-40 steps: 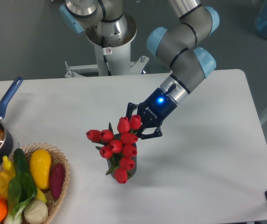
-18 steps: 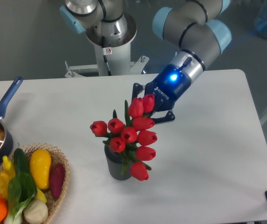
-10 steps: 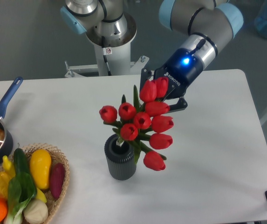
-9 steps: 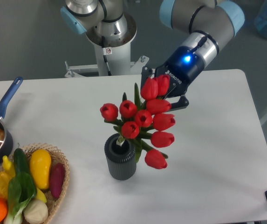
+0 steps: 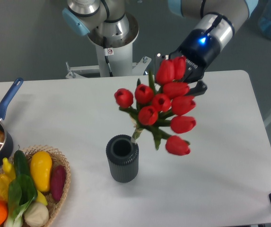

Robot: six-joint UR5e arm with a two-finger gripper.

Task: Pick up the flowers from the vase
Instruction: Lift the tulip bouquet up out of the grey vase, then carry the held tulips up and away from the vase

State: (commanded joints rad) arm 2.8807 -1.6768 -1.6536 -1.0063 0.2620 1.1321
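Hand clamped on flowers, stem ends above vase; hand lettering unreadable.

UR5e arm: grey aluminium tube links, light-blue plastic joint caps, round silver base flange on a white pedestal carrying a small red-and-white sticker. Wrist ends in a silver ring, then a black tool body with white lettering and a lit blue LED; dark fingers partly hidden.

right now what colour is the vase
Dark grey with ribbed sides, clearest in the fixed camera view.
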